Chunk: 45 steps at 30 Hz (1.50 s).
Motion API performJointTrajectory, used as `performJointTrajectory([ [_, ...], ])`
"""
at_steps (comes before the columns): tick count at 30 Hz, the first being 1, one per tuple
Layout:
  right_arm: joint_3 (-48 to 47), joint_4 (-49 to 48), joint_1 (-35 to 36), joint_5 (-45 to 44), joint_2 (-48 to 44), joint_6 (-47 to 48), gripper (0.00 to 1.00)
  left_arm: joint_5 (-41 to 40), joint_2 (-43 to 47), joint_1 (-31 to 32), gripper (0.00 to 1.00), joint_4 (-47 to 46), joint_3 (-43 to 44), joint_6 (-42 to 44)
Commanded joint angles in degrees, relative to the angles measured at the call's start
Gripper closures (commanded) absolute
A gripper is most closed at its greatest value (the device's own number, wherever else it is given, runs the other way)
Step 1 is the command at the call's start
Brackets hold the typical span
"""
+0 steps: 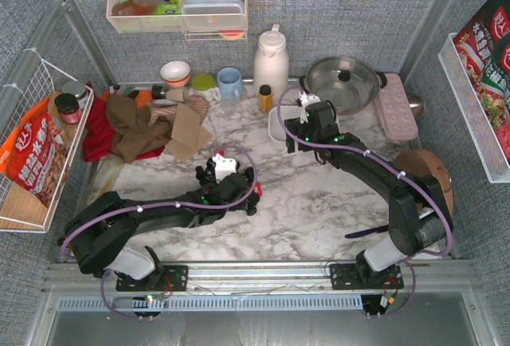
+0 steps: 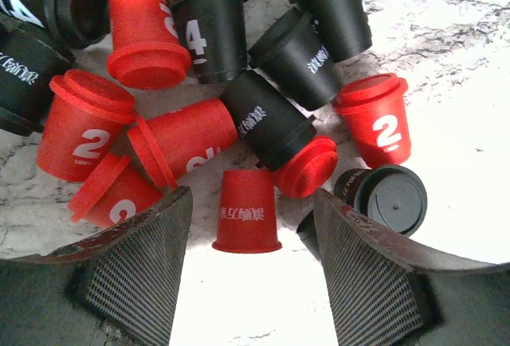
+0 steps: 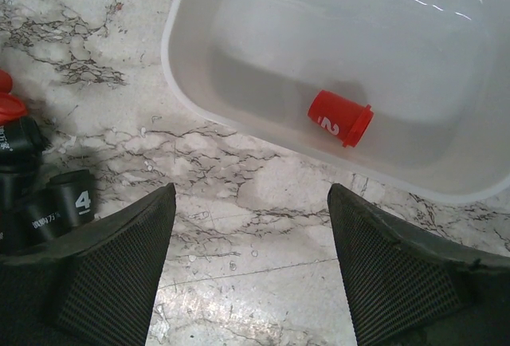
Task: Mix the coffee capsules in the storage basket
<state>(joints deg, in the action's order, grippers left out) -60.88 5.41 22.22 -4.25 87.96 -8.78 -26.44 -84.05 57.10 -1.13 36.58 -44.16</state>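
Observation:
A pile of red and black coffee capsules (image 2: 199, 99) lies on the marble table in the left wrist view. My left gripper (image 2: 251, 196) is open just short of the pile, with one red capsule (image 2: 247, 212) standing upside down between the fingertips, apart from both. In the top view the left gripper (image 1: 210, 172) covers most of the pile. The white storage basket (image 3: 191, 67) holds one red capsule (image 3: 340, 117). My right gripper (image 3: 251, 190) is open and empty over bare marble just outside the basket's near wall. Several black capsules (image 3: 70, 202) lie at its left.
The basket (image 1: 276, 125) sits mid-table, partly under the right gripper (image 1: 296, 131). Behind it stand a white thermos (image 1: 271, 59), a black-capped bottle (image 1: 265, 97), a steel pot (image 1: 344, 81) and a pink tray (image 1: 395, 107). Cloths (image 1: 131, 127) and cardboard lie at back left.

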Motion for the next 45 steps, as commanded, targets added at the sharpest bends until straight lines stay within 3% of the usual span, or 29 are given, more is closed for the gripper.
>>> performJointTrajectory([
  [1,-0.9,0.3,0.3,0.5,0.7,0.7,0.18,0.3,1.2,-1.0,0.28,-4.7,-1.6,-1.0],
  [11,-2.0,1.7,0.6,1.6,2.2,1.5,0.18,-0.3,0.8,-1.3,0.23,-12.7,-3.3,-4.3],
  [16,-2.6,2.6,0.7,1.6,2.5,2.2,0.19,0.9,-2.8,-1.3,0.23,-9.3,-0.7,-5.2],
  [23,-2.9,2.9,0.9,1.7,2.8,2.4,0.18,1.0,-3.1,-1.2,0.31,-6.4,-1.1,-6.1],
  [40,-3.7,4.1,1.0,2.0,4.1,3.2,0.18,2.3,-6.7,-1.2,0.32,-12.6,0.3,-5.4],
  [45,-4.1,4.5,1.1,2.0,4.2,3.4,0.18,1.7,-8.8,-0.8,0.41,-8.2,2.1,-5.6],
])
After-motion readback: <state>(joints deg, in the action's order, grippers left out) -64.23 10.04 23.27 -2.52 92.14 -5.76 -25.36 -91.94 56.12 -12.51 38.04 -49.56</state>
